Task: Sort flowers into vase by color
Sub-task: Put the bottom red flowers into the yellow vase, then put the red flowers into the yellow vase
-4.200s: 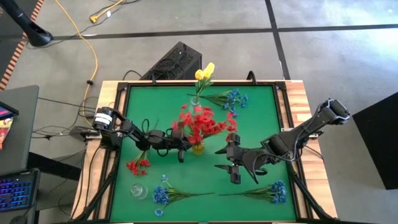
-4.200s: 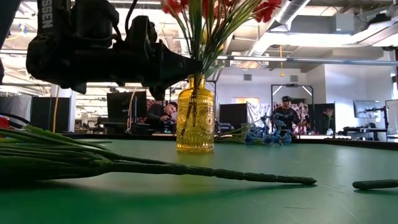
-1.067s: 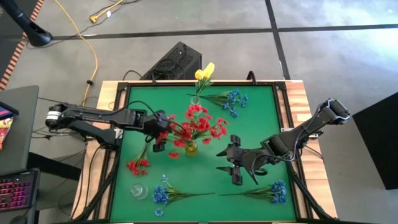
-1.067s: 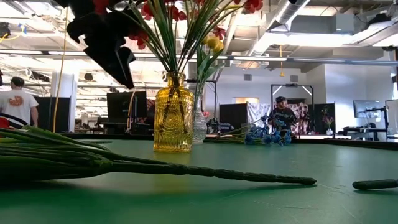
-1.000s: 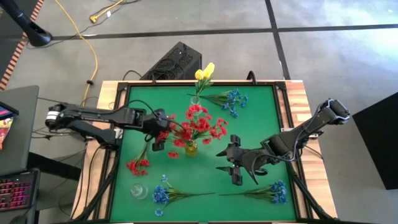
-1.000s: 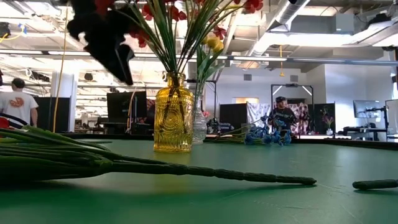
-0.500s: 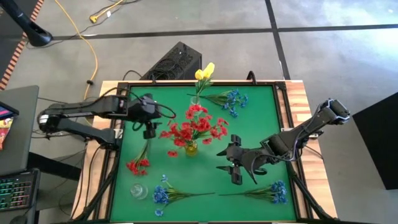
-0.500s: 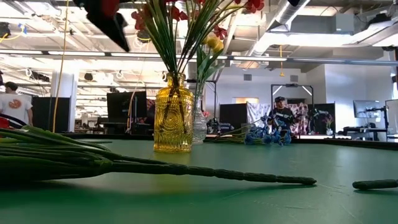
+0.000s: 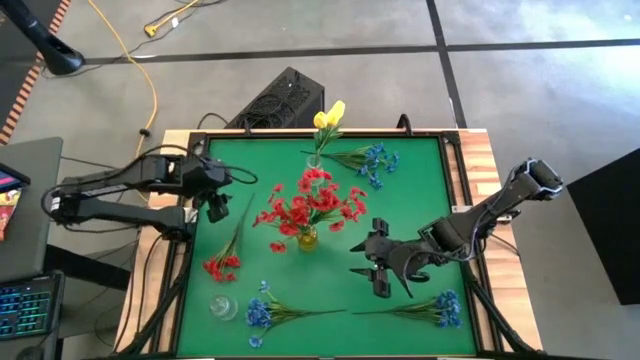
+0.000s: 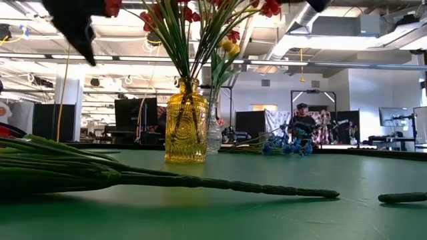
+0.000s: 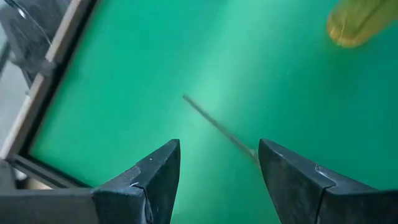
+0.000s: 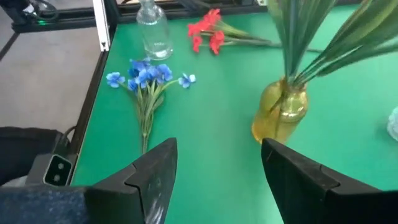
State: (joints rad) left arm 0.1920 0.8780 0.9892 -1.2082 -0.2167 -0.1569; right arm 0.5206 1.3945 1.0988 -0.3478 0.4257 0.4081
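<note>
A yellow glass vase (image 9: pixel 307 238) stands mid-table on its base and holds a bunch of red flowers (image 9: pixel 312 203). A clear vase (image 9: pixel 314 160) with yellow flowers (image 9: pixel 328 115) stands at the far edge. Loose sprays lie flat on the mat: a red one (image 9: pixel 226 255) at the left, a blue one (image 9: pixel 368 160) at the far edge, and two blue ones (image 9: pixel 270 312) (image 9: pixel 430 308) near the front. My left gripper (image 9: pixel 215 210) hangs open above the red spray's thin stem (image 11: pixel 217 127), near the left edge. My right gripper (image 9: pixel 362 258) hovers open to the right of the yellow vase (image 12: pixel 280 115).
An empty clear vase (image 9: pixel 222 307) stands at the near left corner. A black frame (image 9: pixel 190 150) runs round the green mat. In the low view a long green stem (image 10: pixel 200 181) lies across the front. People stand in the room far behind the table.
My left gripper has drawn away from the red flowers in the yellow vase, toward the table's left edge and upward, and has opened. The vase and its flowers have shifted a little to the left. My right gripper has kept still.
</note>
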